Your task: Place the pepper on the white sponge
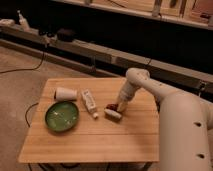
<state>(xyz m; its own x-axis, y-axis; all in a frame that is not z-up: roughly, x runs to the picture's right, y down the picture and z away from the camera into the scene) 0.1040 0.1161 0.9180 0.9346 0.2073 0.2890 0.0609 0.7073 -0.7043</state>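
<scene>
pepper (111, 106): dark red, right at the tip of the hand, on its bottle-facing side. It sits at the far edge of the sponge, touching or overlapping it. I cannot tell whether it rests fully on the pad.
sponge (114, 115): tipped-up pale pad just under the hand and slightly to its camera side, in contact with the pepper.
hand (119, 106): low, close over the surface, at the end of the white arm (131, 85), which slopes down from the far side.
hand state: most likely clamped on something; cannot tell whether it is the pepper.
key relation: pepper and sponge both lie immediately beside the hand, with the sponge a little nearer the camera than the pepper.
pepper long axis: seems to run from the hand toward the bottle, but it is too small to be sure.
step (judgement): grasp, the hand has just closed. Any move left is a short shift toward the sponge's middle, then a release.
risk (judgement): the pepper could roll off the pad's edge.
bottle (89, 100): white tube beyond the pepper from the hand, near the sponge but apart from it.
cup (66, 93): white, on its side, further out past the bottle.
plate (62, 116): green, well apart and farthest from the hand.
surface (100, 142): pale wood.
writing: none legible; no brand can be read on the bottle.
</scene>
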